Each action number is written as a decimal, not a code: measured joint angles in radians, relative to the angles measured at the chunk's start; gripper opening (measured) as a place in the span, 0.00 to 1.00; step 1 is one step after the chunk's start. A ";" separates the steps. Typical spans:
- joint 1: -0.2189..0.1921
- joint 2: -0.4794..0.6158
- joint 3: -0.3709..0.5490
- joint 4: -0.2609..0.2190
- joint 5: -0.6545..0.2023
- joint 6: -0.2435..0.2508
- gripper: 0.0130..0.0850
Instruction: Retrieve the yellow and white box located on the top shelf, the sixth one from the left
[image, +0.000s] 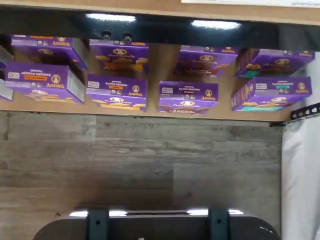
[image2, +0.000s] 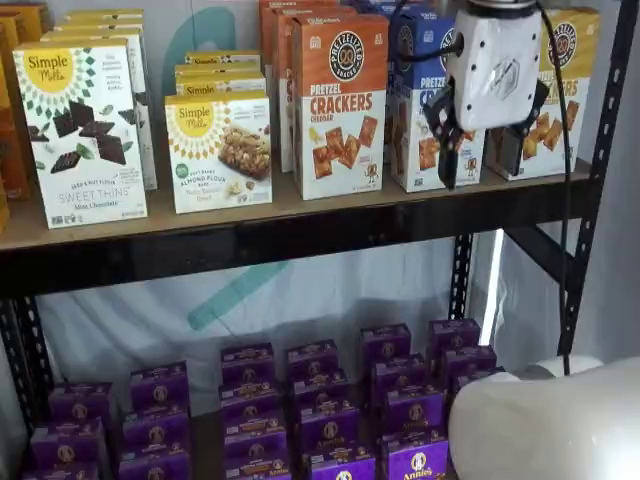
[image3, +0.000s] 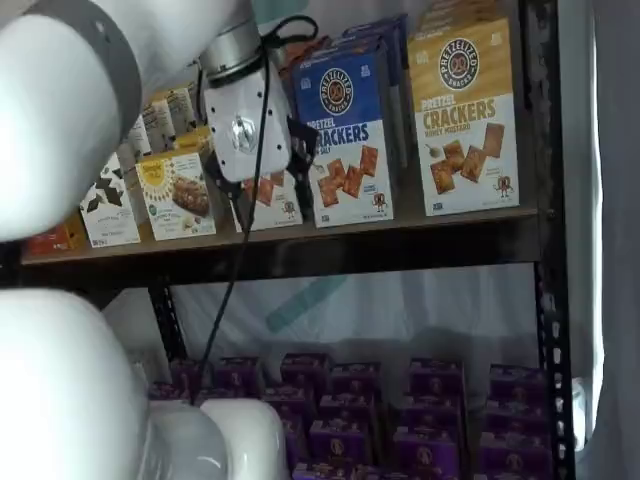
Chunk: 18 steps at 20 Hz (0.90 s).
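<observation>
The yellow and white box (image3: 465, 120) stands at the right end of the top shelf (image3: 400, 228), its white front showing brown crackers under a yellow band. In a shelf view my gripper (image2: 487, 150) hangs in front of the shelf and covers the left part of the box (image2: 560, 95). Its white body sits between the blue carton and that box. The two black fingers (image2: 446, 145) stand apart with a plain gap and nothing between them, so it is open. In a shelf view the gripper (image3: 268, 180) appears left of the blue carton. The wrist view does not show the box.
A blue cracker carton (image2: 415, 120) and an orange one (image2: 340, 100) stand left of the box, with Simple Mills boxes (image2: 85, 130) further left. A black upright (image2: 600, 150) borders the shelf's right end. Purple boxes (image: 117, 92) fill the lower level. My white arm (image3: 60, 100) fills the near left.
</observation>
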 joint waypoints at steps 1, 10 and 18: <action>-0.011 -0.003 0.012 0.008 -0.012 -0.009 1.00; -0.065 -0.029 0.120 0.032 -0.092 -0.057 1.00; -0.115 -0.058 0.216 0.048 -0.153 -0.104 1.00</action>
